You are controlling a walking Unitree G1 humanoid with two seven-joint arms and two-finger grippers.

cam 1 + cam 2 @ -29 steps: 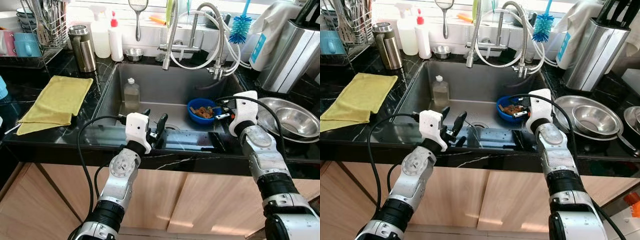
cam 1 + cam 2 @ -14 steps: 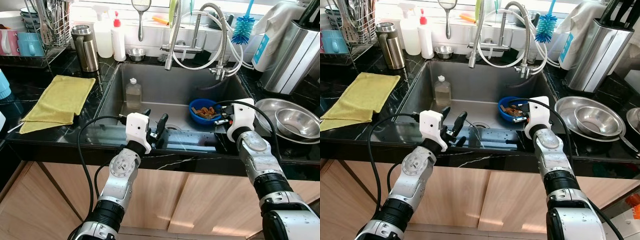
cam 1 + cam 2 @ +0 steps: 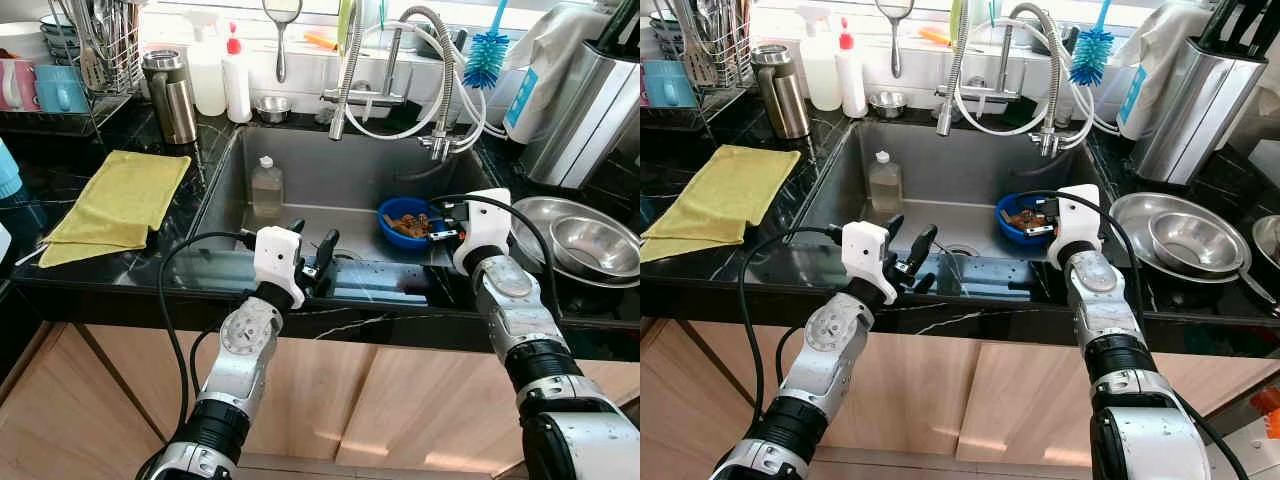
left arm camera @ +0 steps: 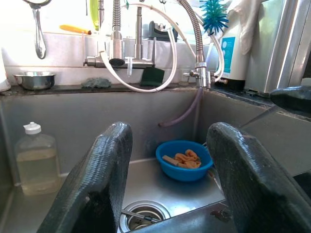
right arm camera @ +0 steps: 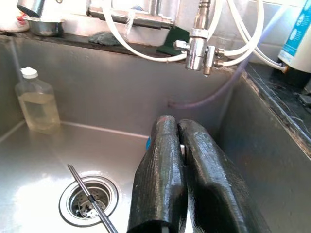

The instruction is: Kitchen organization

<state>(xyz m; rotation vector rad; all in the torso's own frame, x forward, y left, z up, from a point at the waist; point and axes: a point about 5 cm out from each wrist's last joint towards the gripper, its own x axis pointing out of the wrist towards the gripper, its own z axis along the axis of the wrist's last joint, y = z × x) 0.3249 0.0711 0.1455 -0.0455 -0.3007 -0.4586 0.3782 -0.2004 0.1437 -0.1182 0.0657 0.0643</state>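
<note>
We see a round blue plastic bowl [image 3: 406,221] in the steel sink [image 3: 330,175], just beyond our clenched right hand [image 5: 181,145]; left hand [image 4: 167,160] released.

No lettering can be read — labels are too blurred.

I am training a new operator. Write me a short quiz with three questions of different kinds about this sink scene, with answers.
1. True or false: the blue bowl in the sink is empty.
2. Which gripper has open fingers: A left gripper, B right gripper?
3. Fill in: the yellow cloth lies on the counter to the ____ of the sink.

Key: 1 false, it holds brownish scraps. 2 A. 3 left.
</note>
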